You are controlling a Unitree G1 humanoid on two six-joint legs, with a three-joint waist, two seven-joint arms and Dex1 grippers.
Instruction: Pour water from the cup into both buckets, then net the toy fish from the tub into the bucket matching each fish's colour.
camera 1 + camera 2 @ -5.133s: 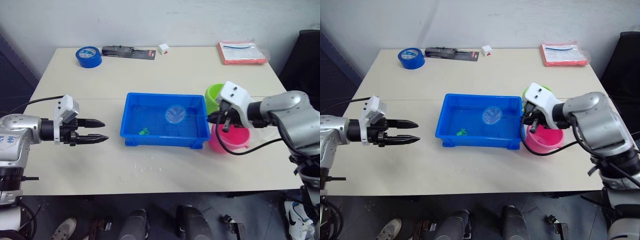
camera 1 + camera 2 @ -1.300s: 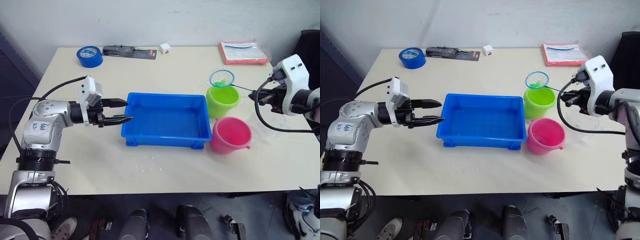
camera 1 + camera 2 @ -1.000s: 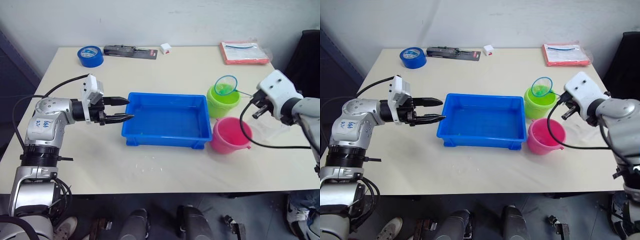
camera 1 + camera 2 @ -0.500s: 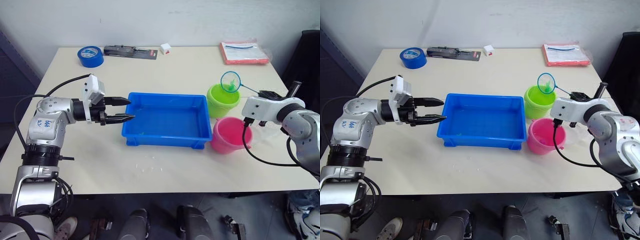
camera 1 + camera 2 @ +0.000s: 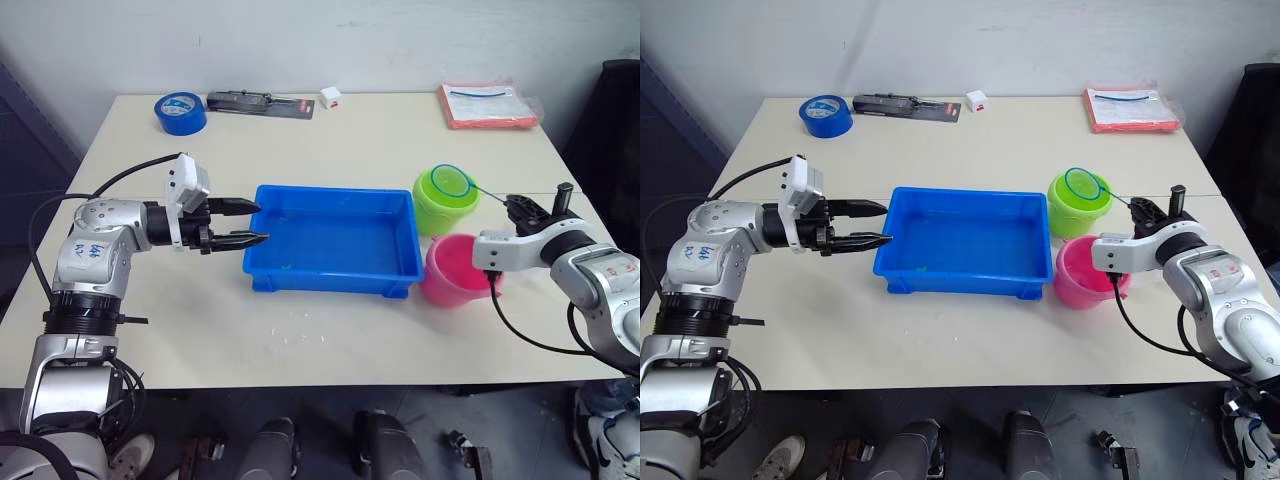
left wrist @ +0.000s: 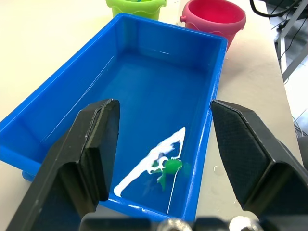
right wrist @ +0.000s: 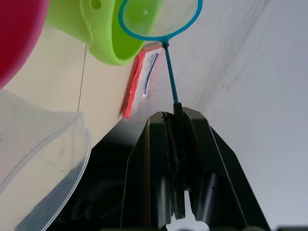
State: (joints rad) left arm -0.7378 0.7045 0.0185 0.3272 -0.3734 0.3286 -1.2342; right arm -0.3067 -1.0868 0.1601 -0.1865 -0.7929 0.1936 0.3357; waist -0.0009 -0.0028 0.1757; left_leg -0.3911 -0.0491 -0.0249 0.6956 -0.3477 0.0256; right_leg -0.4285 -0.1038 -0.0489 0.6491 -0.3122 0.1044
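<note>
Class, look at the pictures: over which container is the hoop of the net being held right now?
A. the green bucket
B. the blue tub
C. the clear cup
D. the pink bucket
A: the net, held by the right gripper, has its blue hoop over the mouth of the green bucket, not the pink bucket or tub.

Blue handwritten marks stand on the left arm's grey shell, too small to read. The red folder at the far table corner carries a white label, illegible. No other text, brand or number is readable.
</note>
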